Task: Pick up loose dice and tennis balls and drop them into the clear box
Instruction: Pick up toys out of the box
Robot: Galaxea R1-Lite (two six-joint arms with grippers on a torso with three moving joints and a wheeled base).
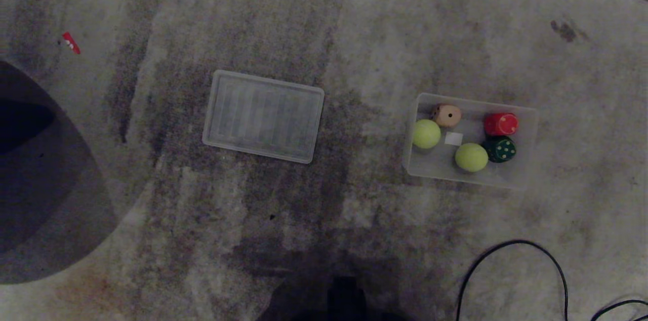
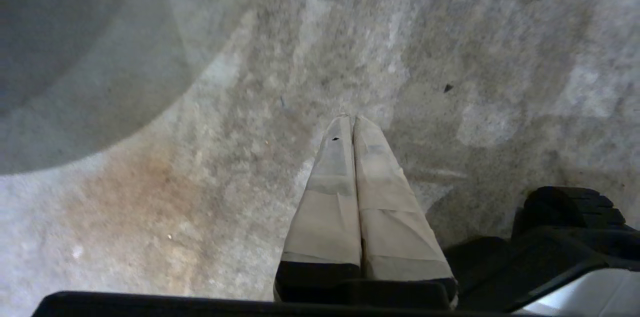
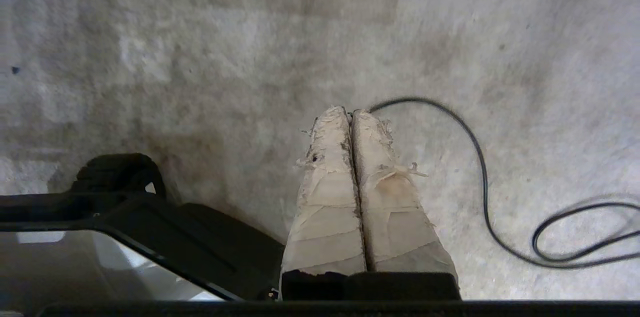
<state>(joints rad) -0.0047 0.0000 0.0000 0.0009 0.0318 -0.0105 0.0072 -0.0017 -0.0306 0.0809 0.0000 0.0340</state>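
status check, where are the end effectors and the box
Left end effector and right end effector shut, empty, over carpet. Clear plastic box holds two yellow-green tennis balls, three dice. Nothing blocking.

The carpet (image 1: 354, 32) is a matt, short-piled cloth, pale grey, mottled with darker worn patches and a rusty stain. The clear box (image 1: 524, 146) is smooth translucent plastic, faintly glossy at its rim, as is the ribbed clear lid (image 1: 263, 116). The two tennis balls (image 1: 426, 133) (image 1: 471, 157) look fuzzy and matt. The beige die (image 1: 447, 115) appears matt, like bare wood; the red die (image 1: 500, 124) and green die (image 1: 500, 149) have a smoother painted look. The black cable (image 3: 480, 167) is smooth with a slight sheen. Both grippers, left (image 2: 350, 119) and right (image 3: 350, 112), are wrapped in matt beige tape, the right one's frayed and rough at the edges.
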